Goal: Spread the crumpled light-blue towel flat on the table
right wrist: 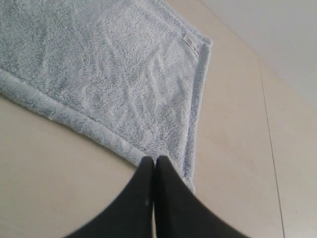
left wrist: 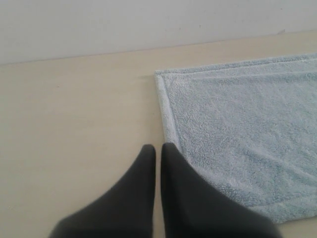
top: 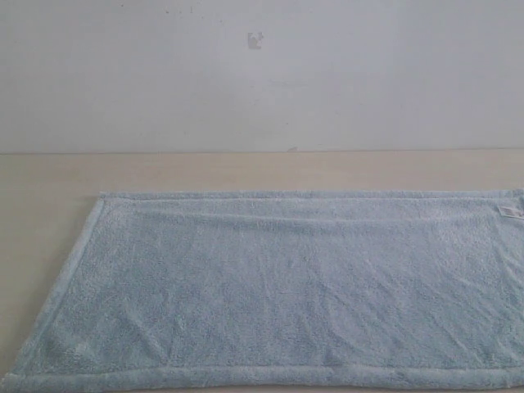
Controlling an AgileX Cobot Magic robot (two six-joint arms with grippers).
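The light-blue towel (top: 286, 286) lies spread out flat on the beige table (top: 49, 213), its hem border showing along the far and left edges and a small white tag (top: 509, 211) at the right. Neither gripper appears in the exterior view. In the left wrist view my left gripper (left wrist: 158, 147) is shut and empty, above bare table (left wrist: 74, 124) just beside the towel (left wrist: 247, 134) edge. My right gripper (right wrist: 155, 159) is shut, its tips over a corner of the towel (right wrist: 114, 74), with nothing visibly pinched. The tag (right wrist: 191, 43) sits near the neighbouring corner.
A white wall (top: 246, 74) with a small mark (top: 255, 40) stands behind the table. A thin seam (right wrist: 270, 134) runs across the tabletop (right wrist: 233, 148) past the towel's corner. Bare table stretches left of the towel and behind it.
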